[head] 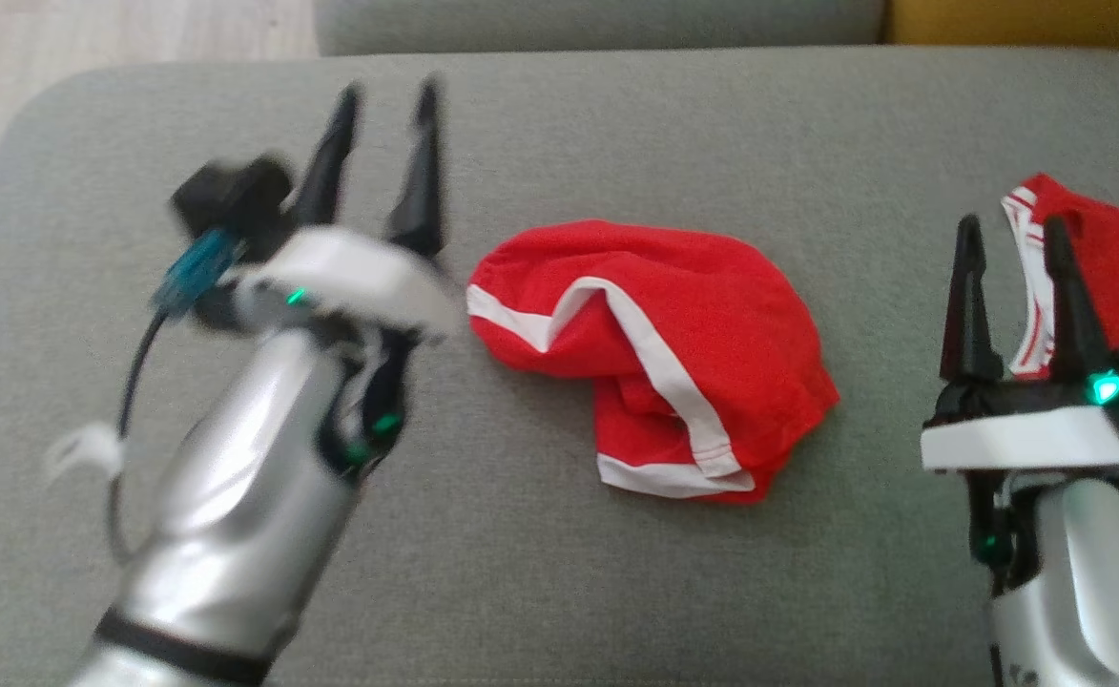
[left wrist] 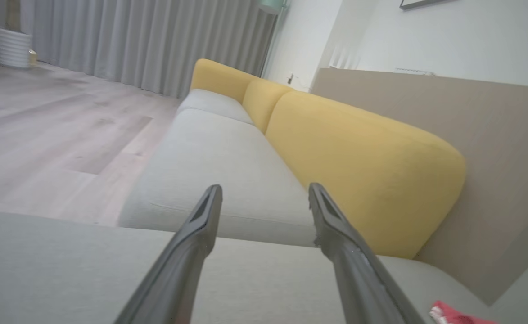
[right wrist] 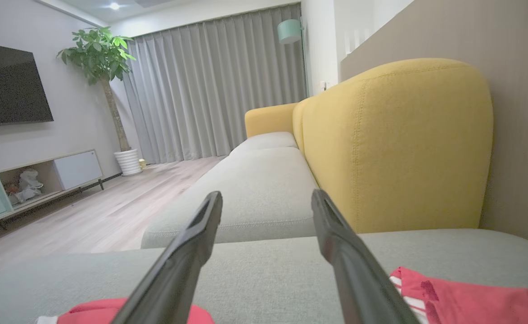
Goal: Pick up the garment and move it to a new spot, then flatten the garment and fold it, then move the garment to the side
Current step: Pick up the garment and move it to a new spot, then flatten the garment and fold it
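Over the left part of the grey cushion (head: 616,592), the left gripper (head: 388,93) is showing blurred in the head view. Its two dark fingers are pointing toward the cushion's far edge and standing spread, with only bare fabric between them. The left wrist view is giving the same reading: the left gripper (left wrist: 264,188) is holding its fingers wide apart above grey cloth, facing a yellow backrest (left wrist: 363,171) and a pale wooden floor (left wrist: 43,135).

Just to the right of that arm's white wrist housing, the red garment (head: 654,353) is lying crumpled near the middle of the cushion, well in from the near and far edges. White trim is running along its hems and curving across its upper face. It is resting on the fabric alone, with both pairs of fingers standing clear of it.

Further right, near the cushion's right edge, the right gripper (head: 1012,227) is hanging with its fingers parted and gripping no cloth — the garment is lying well apart to its left. A second red garment (head: 1103,258), striped white along its border, is lying at the right edge, just beyond this gripper's right finger. In the right wrist view the right gripper (right wrist: 266,194) is standing open, the red garment (right wrist: 92,312) is showing low beside its left finger, and the second red garment (right wrist: 471,301) is showing beside its right.
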Controlling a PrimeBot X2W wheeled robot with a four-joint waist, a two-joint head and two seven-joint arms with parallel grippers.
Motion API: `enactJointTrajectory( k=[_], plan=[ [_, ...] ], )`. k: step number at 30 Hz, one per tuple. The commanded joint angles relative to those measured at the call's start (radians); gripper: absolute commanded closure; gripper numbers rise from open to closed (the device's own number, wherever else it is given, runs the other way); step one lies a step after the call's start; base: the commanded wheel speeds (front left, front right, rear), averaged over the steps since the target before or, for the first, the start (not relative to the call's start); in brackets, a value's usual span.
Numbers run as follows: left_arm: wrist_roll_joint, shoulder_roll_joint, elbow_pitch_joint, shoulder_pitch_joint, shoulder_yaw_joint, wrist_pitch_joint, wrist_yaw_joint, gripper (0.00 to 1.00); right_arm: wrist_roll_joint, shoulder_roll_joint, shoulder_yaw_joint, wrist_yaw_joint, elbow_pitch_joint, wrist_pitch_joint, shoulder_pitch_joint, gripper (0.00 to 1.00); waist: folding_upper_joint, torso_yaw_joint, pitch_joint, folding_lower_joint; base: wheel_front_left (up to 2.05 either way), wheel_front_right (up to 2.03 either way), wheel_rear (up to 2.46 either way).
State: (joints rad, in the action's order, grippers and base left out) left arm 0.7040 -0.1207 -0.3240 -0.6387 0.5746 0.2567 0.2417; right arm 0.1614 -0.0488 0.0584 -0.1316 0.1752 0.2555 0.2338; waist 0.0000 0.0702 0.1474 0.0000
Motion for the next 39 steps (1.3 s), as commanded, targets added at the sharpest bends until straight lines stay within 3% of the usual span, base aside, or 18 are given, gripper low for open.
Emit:
enactJointTrajectory(
  k=[1, 6, 12, 15, 25, 37, 38, 39],
  plan=[
    [-0.041, -0.05, 0.03, 0.024, -0.064, 0.005, -0.022, 0.0, -0.004, -0.001, -0.035, 0.001, -0.028, 0.006, 0.0, 0.0, 0.0, 0.024, -0.023, 0.0, 0.0, 0.0, 0.0],
    [-0.1, -0.08, 0.049, 0.162, -0.144, 0.005, -0.069, 0.0, 0.0, -0.001, -0.055, 0.001, -0.026, 0.006, -0.035, 0.0, 0.0, 0.035, -0.042, 0.0, 0.0, 0.0, 0.0],
    [-0.18, -0.009, 0.097, 0.382, -0.33, 0.005, -0.139, 0.0, 0.002, -0.001, -0.083, 0.001, -0.029, 0.006, -0.089, 0.0, 0.0, 0.041, -0.054, 0.0, 0.0, 0.0, 0.0],
    [-0.214, 0.013, 0.094, 0.394, -0.365, 0.005, -0.171, 0.0, -0.001, -0.001, -0.119, 0.001, -0.033, 0.006, -0.093, 0.0, 0.0, 0.042, -0.054, 0.0, 0.0, 0.0, 0.0],
    [-0.258, 0.059, 0.057, 0.389, -0.446, 0.005, -0.236, 0.0, -0.048, -0.045, -0.41, 0.001, -0.007, -0.077, -0.102, 0.0, 0.0, 0.049, -0.031, 0.0, 0.0, 0.0, 0.0],
    [-0.241, 0.07, 0.043, 0.369, -0.456, 0.005, -0.26, 0.0, -0.19, -0.04, -0.406, 0.001, 0.145, -0.178, -0.017, 0.0, 0.0, 0.097, 0.01, 0.0, 0.0, 0.0, 0.0],
    [-0.238, 0.07, 0.043, 0.37, -0.456, 0.005, -0.258, 0.0, -0.193, -0.038, -0.398, 0.001, 0.151, -0.18, -0.016, 0.09, 0.0, 0.098, 0.011, 0.0, 0.0, 0.0, 0.0],
    [-0.236, 0.07, 0.042, 0.371, -0.456, 0.005, -0.257, 0.0, -0.193, -0.037, -0.391, 0.001, 0.155, -0.183, -0.015, 0.69, 0.0, 0.1, 0.012, 0.0, 0.0, 0.0, 0.0]
  ],
)
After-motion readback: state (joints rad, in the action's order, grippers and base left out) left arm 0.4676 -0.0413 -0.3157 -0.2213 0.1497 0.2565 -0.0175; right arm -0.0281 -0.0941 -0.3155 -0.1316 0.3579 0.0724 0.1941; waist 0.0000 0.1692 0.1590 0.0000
